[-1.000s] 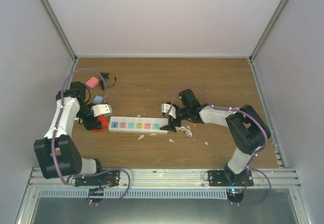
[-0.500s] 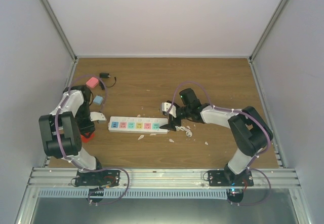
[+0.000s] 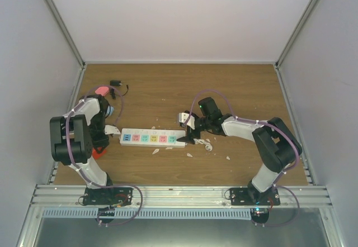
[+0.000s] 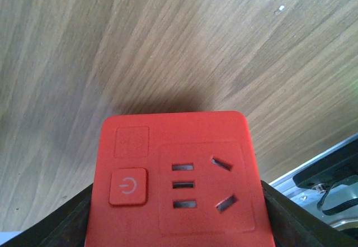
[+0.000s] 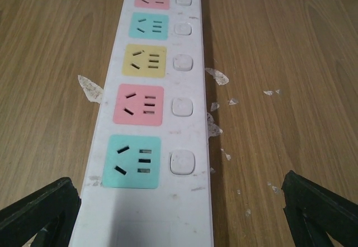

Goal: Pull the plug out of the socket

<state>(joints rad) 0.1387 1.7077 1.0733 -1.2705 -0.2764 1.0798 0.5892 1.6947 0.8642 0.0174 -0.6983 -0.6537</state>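
Two hands: left hand (image 4: 176, 224) clamps the red plug (image 4: 176, 169); right hand (image 5: 179, 210) gapes wide, straddling an end of the socket (image 5: 151, 90).

1. The left claw (image 4: 179, 224) has drawn back toward the left edge of the desk (image 3: 168, 90), its arm folded up tall.
2. The red cube adapter (image 4: 176, 169) it grips now lies apart from the white power strip (image 3: 152, 138), no longer at its left end.
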